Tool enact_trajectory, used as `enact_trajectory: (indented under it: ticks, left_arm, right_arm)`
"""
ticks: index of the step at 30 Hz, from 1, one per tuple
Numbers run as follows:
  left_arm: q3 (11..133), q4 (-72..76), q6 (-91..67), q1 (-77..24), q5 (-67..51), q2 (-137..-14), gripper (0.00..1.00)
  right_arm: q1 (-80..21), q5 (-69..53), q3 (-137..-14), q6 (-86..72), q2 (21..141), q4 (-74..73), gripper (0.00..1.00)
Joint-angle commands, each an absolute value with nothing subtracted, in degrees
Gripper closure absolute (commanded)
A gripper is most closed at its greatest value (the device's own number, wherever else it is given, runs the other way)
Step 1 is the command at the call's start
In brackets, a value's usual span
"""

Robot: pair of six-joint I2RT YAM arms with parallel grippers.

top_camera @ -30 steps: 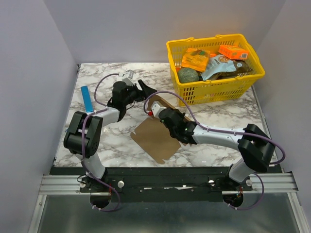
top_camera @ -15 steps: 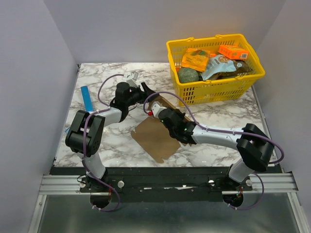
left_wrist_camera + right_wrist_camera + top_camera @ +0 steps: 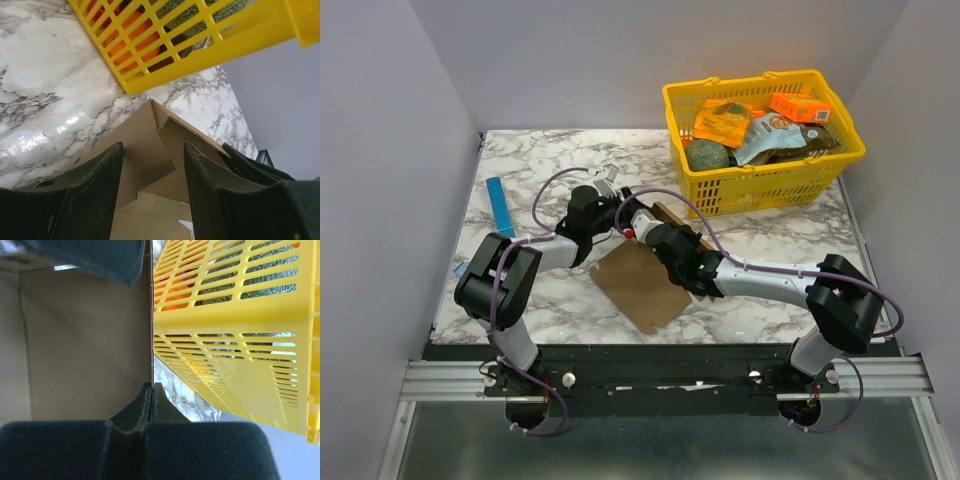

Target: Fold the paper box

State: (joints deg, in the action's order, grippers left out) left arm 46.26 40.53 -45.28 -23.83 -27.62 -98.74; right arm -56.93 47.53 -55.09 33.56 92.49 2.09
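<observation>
The paper box (image 3: 638,285) is a brown cardboard sheet lying mostly flat on the marble table (image 3: 540,160), just in front of the two arms. Its far end is lifted off the surface, close to a yellow basket (image 3: 760,180) of groceries.

The right end effector (image 3: 634,224) is pinched fully closed on the edge of that raised panel and holds it upright. The left end effector (image 3: 614,210) has moved in slightly over the last second, and its jaws have narrowed from wide to about half open. It grips nothing yet. This looks like an approach to catch a second flap while the first is held, so the folding seems to be at an early stage.

The left wrist view shows what the overhead view hides: a creased flap (image 3: 150,145) stands between the two dark fingers (image 3: 95,180) with a gap on either side. The basket wall (image 3: 200,55) is just beyond.

The right wrist view shows the closed fingertips (image 3: 151,390) meeting on the thin cardboard edge, with the broad inner panel (image 3: 85,340) to one side and the basket slats (image 3: 225,365) to the other.

Only the overhead view shows the flat part of the sheet — and a blue strip (image 3: 500,205) lying well apart at the left.
</observation>
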Motion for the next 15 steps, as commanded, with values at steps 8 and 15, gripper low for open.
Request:
enact_trajectory:
  ticks: [8,15]
  left_arm:
    - [41.7,45.3,-46.1,-25.9,-26.3,-95.0,0.41]
    - [37.4,45.1,-38.7,-24.9,-27.4,-91.5,0.33]
  right_arm:
    - [-57.3,46.9,-51.6,35.9,91.7,6.4,0.99]
    - [-58.0,45.8,-49.1,37.4,89.7,8.4,0.99]
